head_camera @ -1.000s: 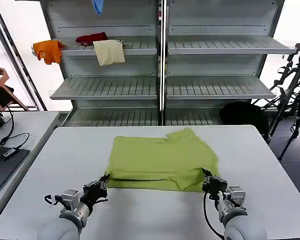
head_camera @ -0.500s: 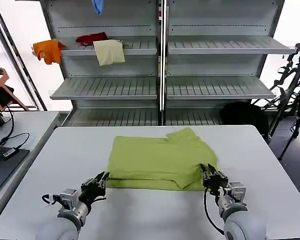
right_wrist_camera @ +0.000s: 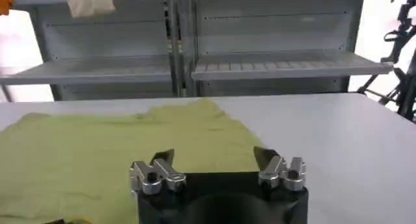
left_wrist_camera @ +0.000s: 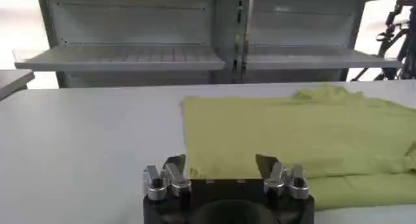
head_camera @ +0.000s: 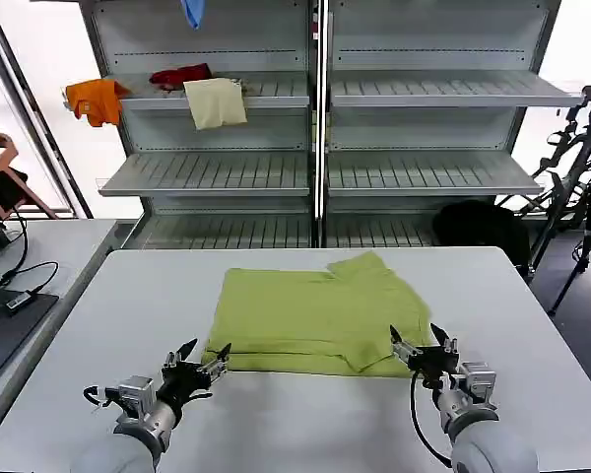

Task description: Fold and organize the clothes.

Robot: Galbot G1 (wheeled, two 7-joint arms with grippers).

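The left claw [head_camera: 201, 355] sits low over the white worktop [head_camera: 532, 325], its two fingers spread wide with nothing between them. The fingertips point at the near left corner of the lime T-shirt [head_camera: 315, 315], which lies just ahead of them; from the head view the inner fingertip comes right up to the folded hem, and whether it touches the cloth cannot be told. In the left wrist view the left claw [left_wrist_camera: 221, 165] shows both fingers parted with the shirt [left_wrist_camera: 292, 134] spread on the worktop [left_wrist_camera: 84, 147] straight beyond the gap, its left edge running away from the claw and a doubled layer along the near side.

The right claw [head_camera: 418, 340] is likewise wide apart and holds nothing. It stands at the near right corner of the shirt, fingertips raised over the thick folded edge there. In the right wrist view the right claw [right_wrist_camera: 214, 156] has the green fabric [right_wrist_camera: 97, 154] directly ahead and off to its inner side, while bare worktop [right_wrist_camera: 351, 147] stretches on its outer side.

The shirt lies flat, folded into a broad rectangle between and beyond the two claws, with one sleeve or corner poking up at the far edge. Beyond the worktop stand grey shelves [head_camera: 217, 172] bearing an orange garment [head_camera: 96, 99], a red one [head_camera: 177, 75] and a cream cloth [head_camera: 215, 101].
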